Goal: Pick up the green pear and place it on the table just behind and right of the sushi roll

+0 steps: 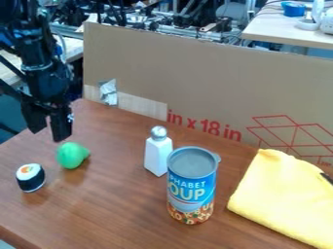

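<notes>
One black two-finger gripper (49, 134): open, left, near rounded green toy (71, 155)
Black-and-white sushi toy (30, 178): near left
White metal-capped shaker (157, 153): middle
Blue soup can (191, 187): between shaker, yellow cloth (283, 194)
Brown cardboard panel (195, 73): blocking far side

The arm (46, 73) is black nearly all over, with dull blue-grey highlights along its edges. Its upper part looks blocky and uneven, built of stacked, squarish housings with dark recesses between them. Lower down, the body widens into a dark, angular bracket above the hand (48, 134). The hand is black too, with two thick, flat-sided fingers (62, 127) that have blunt, squared ends. Small whitish marks speckle the outer edge of one finger. Screws and finer joints are too small to tell.
</notes>
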You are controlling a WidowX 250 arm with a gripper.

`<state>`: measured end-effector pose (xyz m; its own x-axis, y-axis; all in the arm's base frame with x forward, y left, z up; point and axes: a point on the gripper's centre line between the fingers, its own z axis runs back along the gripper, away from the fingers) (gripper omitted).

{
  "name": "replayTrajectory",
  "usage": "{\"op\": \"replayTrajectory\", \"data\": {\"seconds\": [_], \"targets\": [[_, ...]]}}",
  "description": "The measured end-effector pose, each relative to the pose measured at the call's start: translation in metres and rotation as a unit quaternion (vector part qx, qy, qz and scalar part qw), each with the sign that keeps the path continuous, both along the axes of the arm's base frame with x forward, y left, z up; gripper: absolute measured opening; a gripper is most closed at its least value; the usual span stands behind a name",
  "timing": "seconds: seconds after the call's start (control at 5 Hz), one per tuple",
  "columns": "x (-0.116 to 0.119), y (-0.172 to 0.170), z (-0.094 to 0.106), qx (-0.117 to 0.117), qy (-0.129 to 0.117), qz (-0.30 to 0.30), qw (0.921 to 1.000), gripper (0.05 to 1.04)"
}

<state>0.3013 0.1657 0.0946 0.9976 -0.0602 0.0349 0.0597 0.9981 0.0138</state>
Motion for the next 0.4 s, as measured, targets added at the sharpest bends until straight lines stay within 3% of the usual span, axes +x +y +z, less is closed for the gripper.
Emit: {"op": "replayTrajectory", "data": {"seconds": [0.2,0.4], "targets": [[-0.021,-0.032,0.014,0.033,0.026,-0.075,0.9963,1.007],[-0.031,-0.056,0.014,0.042,0.053,-0.124,0.99,1.007]]}}
